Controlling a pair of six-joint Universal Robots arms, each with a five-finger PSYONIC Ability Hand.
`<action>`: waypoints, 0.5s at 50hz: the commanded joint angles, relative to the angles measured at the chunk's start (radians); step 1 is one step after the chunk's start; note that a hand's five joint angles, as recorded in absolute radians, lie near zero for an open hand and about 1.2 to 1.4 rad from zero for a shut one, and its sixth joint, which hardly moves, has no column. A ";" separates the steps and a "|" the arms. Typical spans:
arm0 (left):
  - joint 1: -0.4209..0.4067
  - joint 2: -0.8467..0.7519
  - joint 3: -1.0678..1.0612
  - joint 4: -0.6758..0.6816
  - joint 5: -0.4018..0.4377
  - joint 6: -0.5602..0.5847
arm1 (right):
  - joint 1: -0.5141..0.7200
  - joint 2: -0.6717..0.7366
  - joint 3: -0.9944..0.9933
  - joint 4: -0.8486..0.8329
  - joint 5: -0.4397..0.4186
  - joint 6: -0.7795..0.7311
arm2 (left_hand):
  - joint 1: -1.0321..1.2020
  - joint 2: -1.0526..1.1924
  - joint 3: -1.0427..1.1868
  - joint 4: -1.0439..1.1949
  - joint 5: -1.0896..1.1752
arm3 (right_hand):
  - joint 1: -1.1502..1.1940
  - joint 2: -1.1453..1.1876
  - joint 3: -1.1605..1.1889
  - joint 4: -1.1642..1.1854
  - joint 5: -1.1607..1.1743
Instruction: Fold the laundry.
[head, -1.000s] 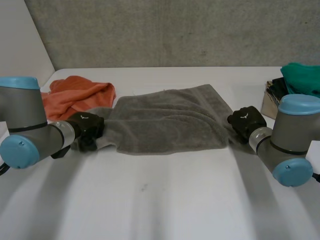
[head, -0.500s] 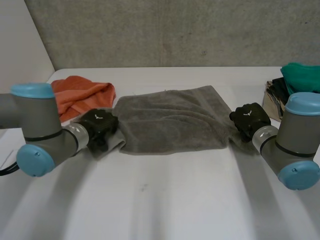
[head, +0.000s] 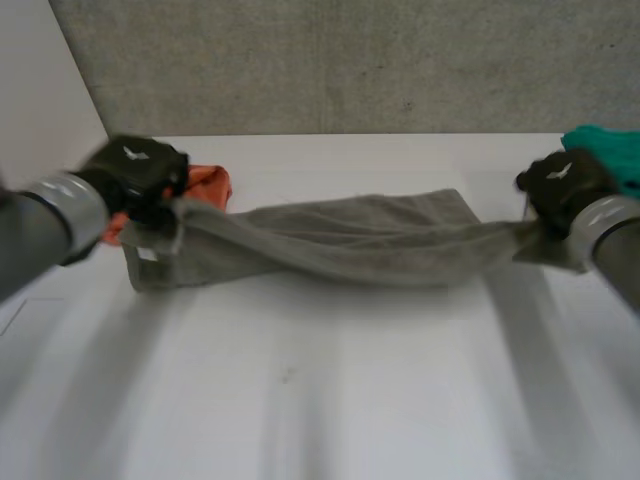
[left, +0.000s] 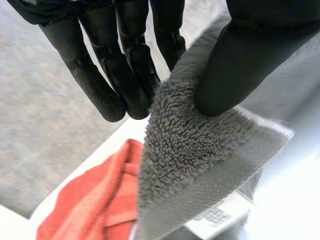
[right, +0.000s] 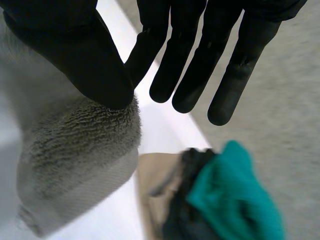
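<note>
While the left robot hand pinches one towel corner, the right robot hand pinches another.

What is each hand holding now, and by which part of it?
Both hold the grey towel. The left hand pinches a corner at one end, and the right hand pinches the opposite end.

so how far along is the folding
Done: no finished fold shows yet. In hand: the grey towel is stretched between the hands over the table, with the left hand pinching one end and the right hand pinching the other. Left: laying this towel down and folding it, then the orange cloth, crumpled behind the left hand, and the teal cloth beyond the right hand.
</note>
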 joint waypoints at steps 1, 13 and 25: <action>0.133 0.129 0.026 -0.289 0.089 0.038 | -0.074 -0.190 -0.051 0.202 -0.050 -0.057 | 0.242 0.201 0.211 0.203 0.236 | 0.264 0.217 0.205 0.200 0.215; 0.121 -0.186 0.168 -0.359 0.089 0.145 | -0.038 0.015 -0.083 0.307 -0.049 -0.203 | 0.242 0.201 0.211 0.203 0.236 | 0.264 0.217 0.205 0.200 0.215; 0.042 -0.461 0.841 -0.069 0.001 0.024 | 0.065 0.273 -0.535 -0.018 0.097 -0.002 | 0.242 0.201 0.211 0.203 0.236 | 0.264 0.217 0.205 0.200 0.215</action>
